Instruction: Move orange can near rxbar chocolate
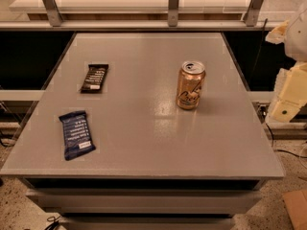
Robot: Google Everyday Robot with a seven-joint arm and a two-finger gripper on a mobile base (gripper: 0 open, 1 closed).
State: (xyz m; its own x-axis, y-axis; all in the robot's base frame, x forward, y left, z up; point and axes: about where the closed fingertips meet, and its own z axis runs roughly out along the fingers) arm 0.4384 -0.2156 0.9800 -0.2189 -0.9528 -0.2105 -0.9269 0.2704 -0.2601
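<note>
**Figure.** Grey square table [144, 143] carrying three objects. The copper-orange aluminium drink can [190, 85], silver-topped, stands upright with its long axis vertical, untouched. The small flat dark brown-black wrapped rxbar chocolate [94, 77] lies well apart to the can's left and slightly farther back. A larger blue wrapped bar [76, 134] lies to the can's left and nearer the front. The cream-coloured gripper [287, 99] hangs beyond the table edge, to the can's right; it is released. The can therefore lies leftward of the gripper, with the chocolate bar farther along roughly the same direction.
</note>
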